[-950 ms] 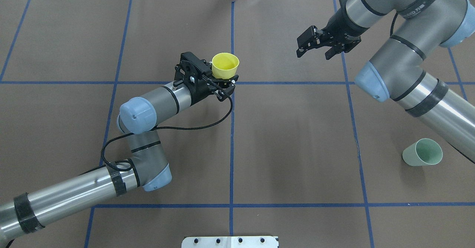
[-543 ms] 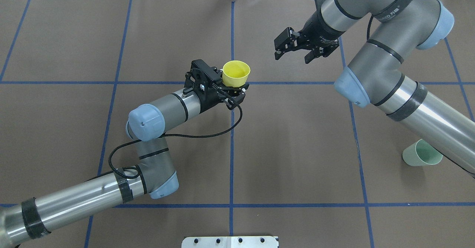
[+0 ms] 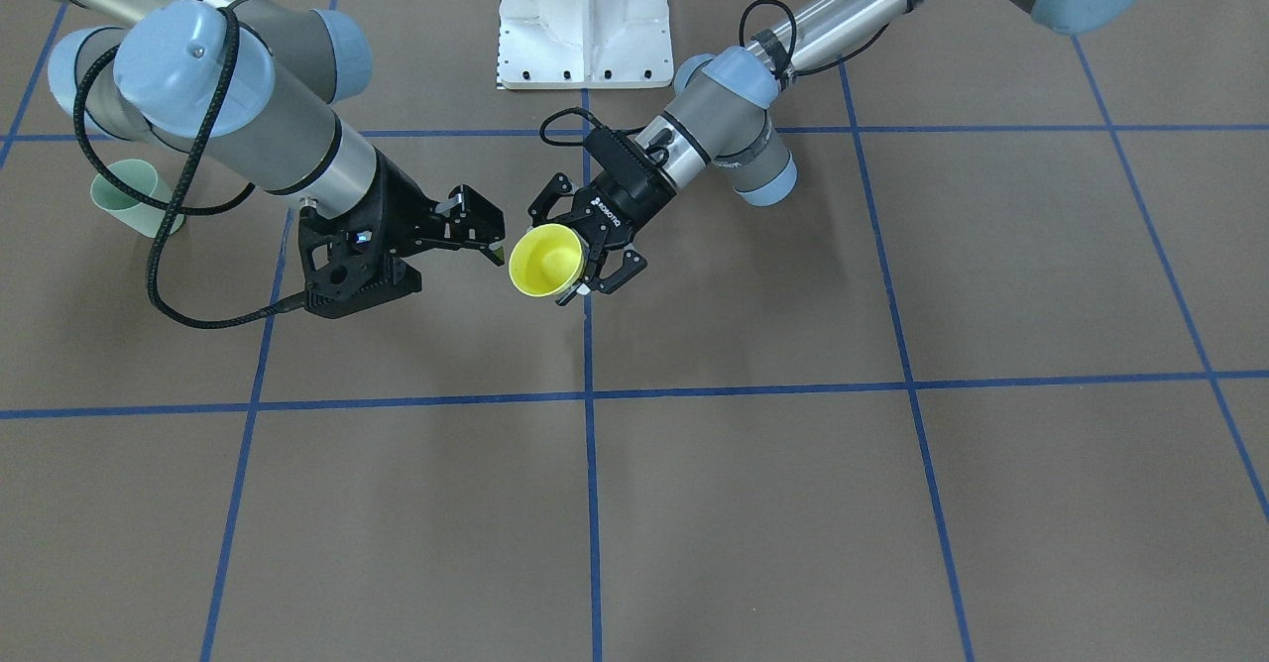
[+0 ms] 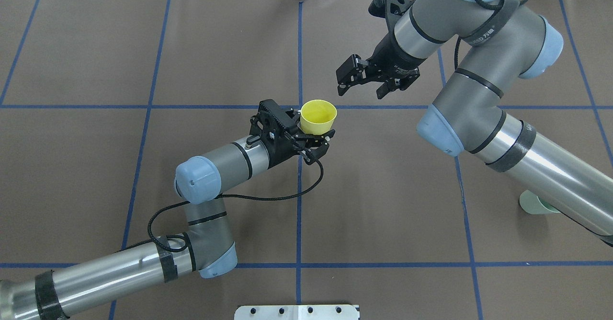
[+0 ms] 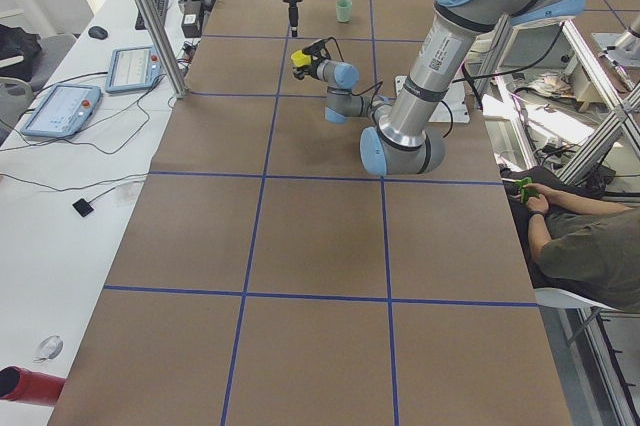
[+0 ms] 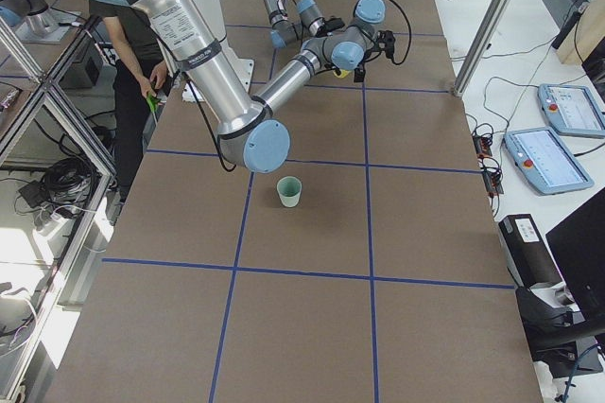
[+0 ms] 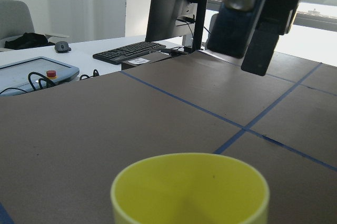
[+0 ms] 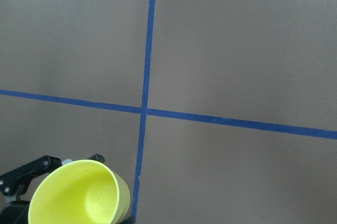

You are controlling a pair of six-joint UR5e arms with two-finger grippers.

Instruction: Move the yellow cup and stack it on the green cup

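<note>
My left gripper (image 4: pixel 320 137) is shut on the yellow cup (image 4: pixel 318 116) and holds it tilted above the table's middle; the cup also shows in the front view (image 3: pixel 543 261) and both wrist views (image 7: pixel 189 192) (image 8: pixel 79 195). My right gripper (image 4: pixel 360 90) is open and empty, a little beyond and to the right of the cup, apart from it. In the front view the right gripper (image 3: pixel 484 231) is just left of the cup. The green cup (image 3: pixel 124 198) stands upright on the table at the robot's right; in the overhead view the green cup (image 4: pixel 532 204) is mostly hidden by the right arm.
Blue tape lines (image 4: pixel 299 190) divide the brown table. A white base plate (image 3: pixel 585 18) sits at the robot's edge. Operators sit beside the table in the side views (image 5: pixel 585 236) (image 6: pixel 132 43). Monitors and pendants (image 5: pixel 60 106) lie off the far edge.
My left arm has carried the yellow cup rightward and nearer the robot. My right arm has swung left toward it, gripper still open, and now covers most of the green cup.
</note>
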